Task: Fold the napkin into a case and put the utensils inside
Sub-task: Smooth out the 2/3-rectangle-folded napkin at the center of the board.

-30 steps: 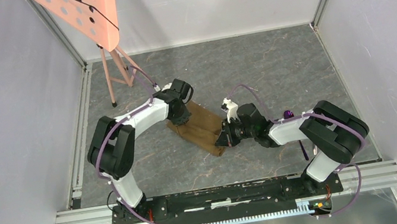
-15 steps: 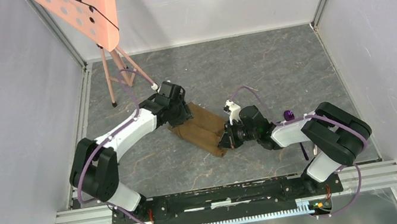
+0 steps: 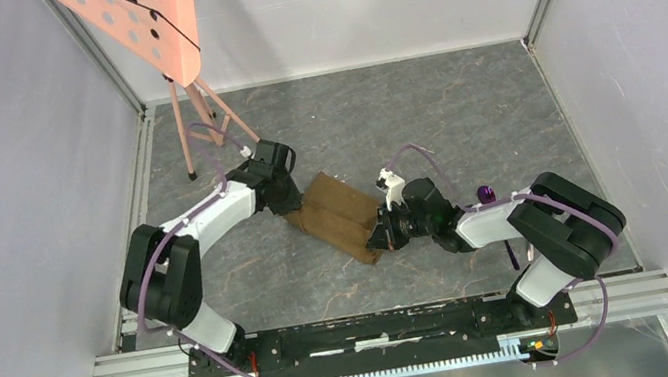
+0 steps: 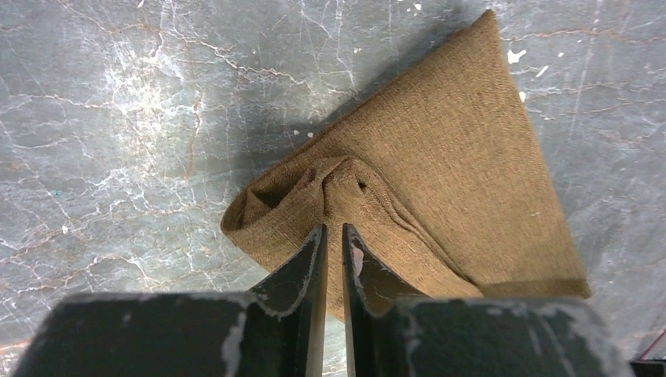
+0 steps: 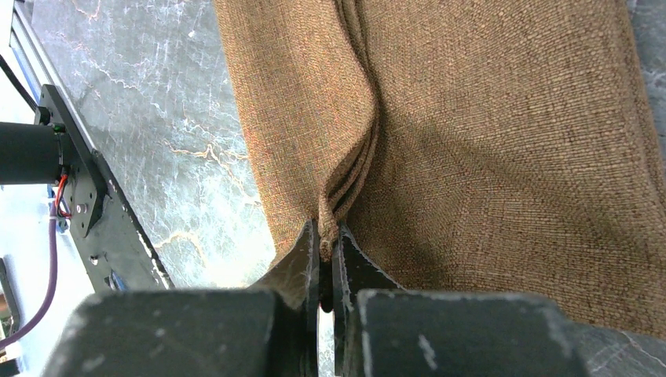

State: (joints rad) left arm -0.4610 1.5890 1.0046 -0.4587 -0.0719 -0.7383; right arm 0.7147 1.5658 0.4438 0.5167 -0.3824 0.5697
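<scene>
The napkin (image 3: 339, 216) lies on the surface (image 3: 461, 118) between the two sets of fingers as a partly folded, multi-layered band. It is not yet a finished case, and the utensils have not been inserted. The right fingers' grip at one end appears intended to keep the band in place, so that the stacked layers stay aligned and the fold line stays straight while the next fold is prepared. The left fingers (image 4: 318, 243) are almost fully closed, with only a thin slit between them. They hover over the napkin, with the rounded, rolled corner of the cloth directly ahead of their tips. The fabric lies below the tips, and no fold is pinched between them. The broad flat panel extends ahead and to the right of these fingers. The right fingers (image 5: 310, 251) are likewise closed to a narrow gap and clamp a raised pleat of several layers. The pleat rises from between the tips and runs straight ahead, and flat cloth lies on both sides of it. The bare surface shows to the left of these fingers. Risk assessment: excess pull from the right fingers may draw the layers out of register.
</scene>
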